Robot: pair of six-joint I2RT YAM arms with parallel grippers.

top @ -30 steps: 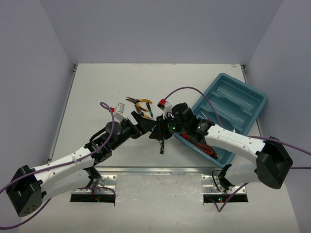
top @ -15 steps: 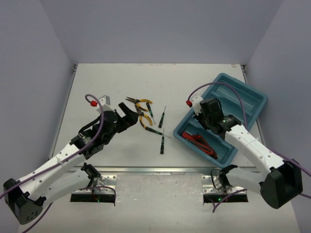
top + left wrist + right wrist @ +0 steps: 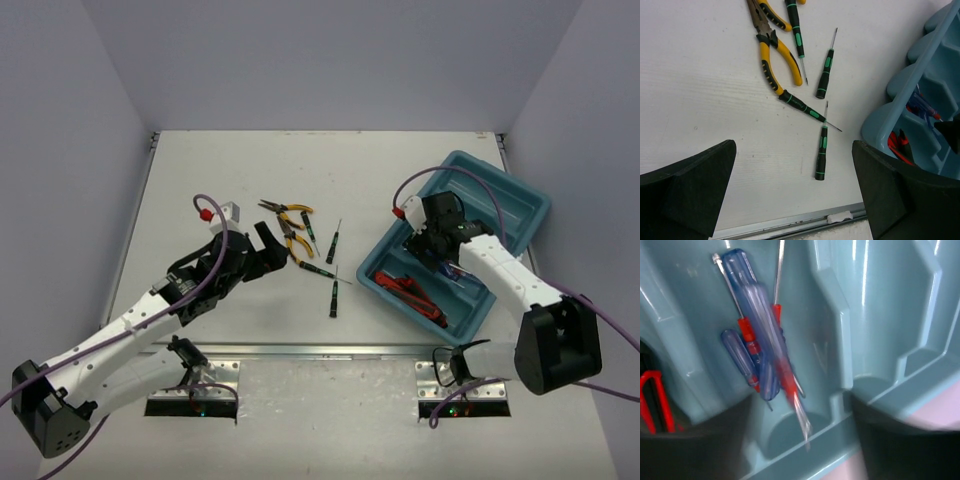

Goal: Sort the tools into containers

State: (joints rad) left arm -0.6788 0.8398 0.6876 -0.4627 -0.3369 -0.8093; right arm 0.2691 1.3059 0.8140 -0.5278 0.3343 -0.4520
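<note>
The teal tray [image 3: 505,205] lies at the right. My right gripper [image 3: 432,243] hangs over its second compartment from the near left, open. In the right wrist view, blue-handled screwdrivers [image 3: 754,347] lie in that compartment. One more blue screwdriver [image 3: 790,385] is blurred, loose between the spread jaws of the right gripper [image 3: 800,450]. Red-handled pliers [image 3: 412,293] lie in the nearest compartment. My left gripper [image 3: 272,250] is open and empty, just left of the yellow-handled pliers [image 3: 293,228] and the black-green screwdrivers [image 3: 333,298] on the table.
The left wrist view shows yellow pliers [image 3: 771,55], several black-green screwdrivers [image 3: 821,152] and the tray's scalloped end [image 3: 900,107] to the right. A metal rail [image 3: 320,350] runs along the table's near edge. The two far compartments [image 3: 500,195] show nothing inside.
The right arm swung from the table's middle to over the tray and its jaws opened, letting go of a blue screwdriver. The left arm drew back to the left.
</note>
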